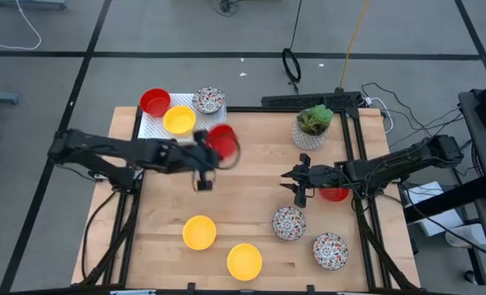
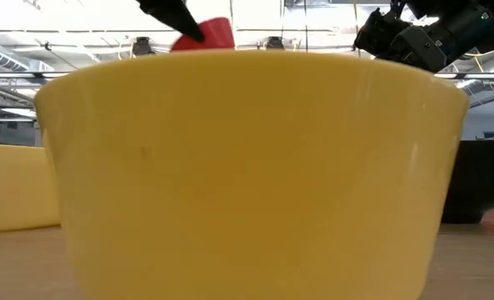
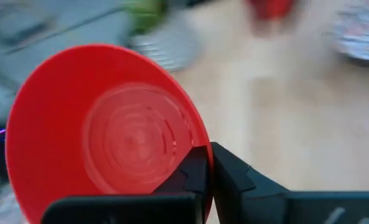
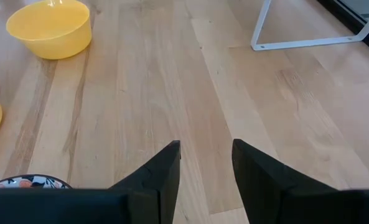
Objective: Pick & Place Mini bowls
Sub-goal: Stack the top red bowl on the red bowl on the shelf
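Note:
My left gripper (image 1: 210,156) is above the table's middle, shut on a red mini bowl (image 1: 223,141) that is lifted off the wood. The same red bowl (image 3: 103,124) fills the left wrist view. On the right, my right gripper (image 1: 296,182) hovers open over bare wood (image 4: 206,155), beside a red bowl (image 1: 334,193). Two yellow bowls (image 1: 199,232) (image 1: 244,260) and two speckled bowls (image 1: 288,222) (image 1: 330,250) stand on their bases near the front. A red (image 1: 154,102), a yellow (image 1: 179,120) and a speckled bowl (image 1: 208,100) sit on the white rack (image 1: 152,127). My left gripper pinches the red bowl's rim (image 3: 196,144), with one finger (image 3: 193,171) inside the bowl and the other finger (image 3: 237,177) outside its wall. The bowl is lifted clear of the table and tilted, its inside turned toward the wrist.
A white pot with a green plant (image 1: 312,127) stands at the back right. In the low view the nearest yellow bowl (image 2: 247,167) hides most of the table. Bare wood lies in the table's middle, between the two grippers.

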`<control>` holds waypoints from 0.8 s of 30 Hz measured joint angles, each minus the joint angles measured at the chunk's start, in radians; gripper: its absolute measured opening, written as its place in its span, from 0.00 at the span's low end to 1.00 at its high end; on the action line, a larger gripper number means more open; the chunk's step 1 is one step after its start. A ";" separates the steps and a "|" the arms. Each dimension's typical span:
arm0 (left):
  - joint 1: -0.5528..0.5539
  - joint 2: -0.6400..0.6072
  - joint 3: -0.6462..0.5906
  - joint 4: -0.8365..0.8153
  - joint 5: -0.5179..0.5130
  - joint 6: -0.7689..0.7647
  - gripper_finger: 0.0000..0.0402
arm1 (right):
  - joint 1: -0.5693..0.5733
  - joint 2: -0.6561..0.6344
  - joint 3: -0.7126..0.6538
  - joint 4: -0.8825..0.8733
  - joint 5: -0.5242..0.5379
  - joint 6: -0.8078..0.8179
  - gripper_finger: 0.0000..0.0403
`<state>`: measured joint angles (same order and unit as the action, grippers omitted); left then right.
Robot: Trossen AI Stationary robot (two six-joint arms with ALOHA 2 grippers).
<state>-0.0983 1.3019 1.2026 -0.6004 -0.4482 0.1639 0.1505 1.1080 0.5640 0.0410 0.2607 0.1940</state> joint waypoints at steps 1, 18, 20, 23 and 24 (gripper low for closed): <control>0.009 -0.029 0.000 -0.015 -0.050 -0.004 0.02 | 0.000 0.000 0.000 0.000 0.000 0.000 0.33; 0.468 -0.221 0.001 -0.447 -0.362 -0.309 0.09 | 0.000 0.000 0.000 0.016 0.000 0.000 0.33; 0.545 -0.205 0.001 -0.453 -0.319 -0.310 0.09 | 0.000 0.000 0.000 0.021 0.000 0.000 0.33; 0.648 -0.179 0.001 -0.443 -0.244 -0.304 0.09 | 0.000 0.000 0.000 0.029 0.000 0.000 0.33; 0.679 -0.168 0.001 -0.443 -0.224 -0.304 0.09 | 0.000 0.000 0.000 0.033 0.000 0.000 0.33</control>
<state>0.5802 1.1337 1.2034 -1.0437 -0.6720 -0.1398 0.1505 1.1084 0.5644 0.0738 0.2607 0.1941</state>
